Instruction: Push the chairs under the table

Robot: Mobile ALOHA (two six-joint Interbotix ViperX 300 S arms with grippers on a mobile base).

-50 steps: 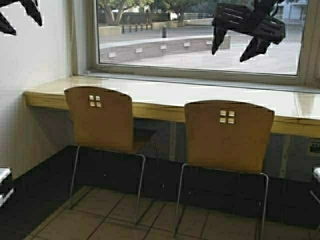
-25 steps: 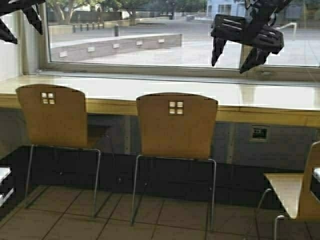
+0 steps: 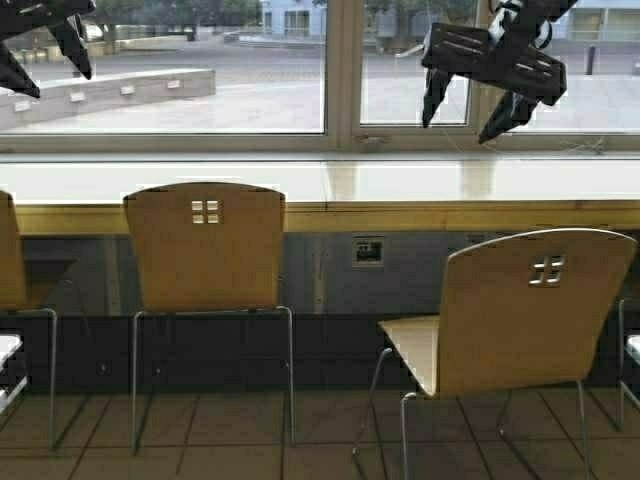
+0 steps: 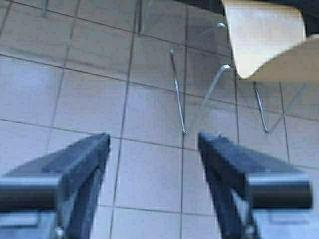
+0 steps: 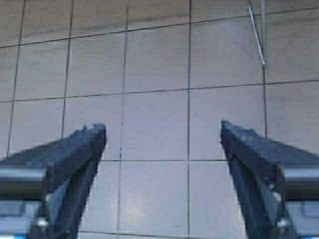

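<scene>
The left gripper [image 3: 40, 55] hangs high at the far left of the high view, in front of the window [image 3: 180, 70]; its 2 fingers [image 4: 84, 164] are spread wide with nothing between them, and the wrist cam looks down on the tile floor [image 4: 75, 89].

At the left edge only a slice of 1 chair [image 3: 10, 250] shows, seat toward the table [image 3: 400, 195]. The table is the long pale counter running across the whole view under the window sill, w/ a thick front edge.

Next, the 2nd chair [image 3: 205, 245] stands upright, back facing the robot, its top at about the level of the table edge, seat tucked under the counter.

Center: a small wall socket plate [image 3: 368, 250] sits under the table.

Right: the 3rd chair [image 3: 530, 310] is pulled out from the table and turned at an angle, seat pointing left, well apart from the counter edge. Its seat and chrome legs also show in the left wrist view [image 4: 264, 40].

The right gripper [image 3: 470, 105] hangs high, above the 3rd chair and not touching it; its fingers [image 5: 259, 154] are also spread apart, holding nothing, above bare floor tiles.
</scene>
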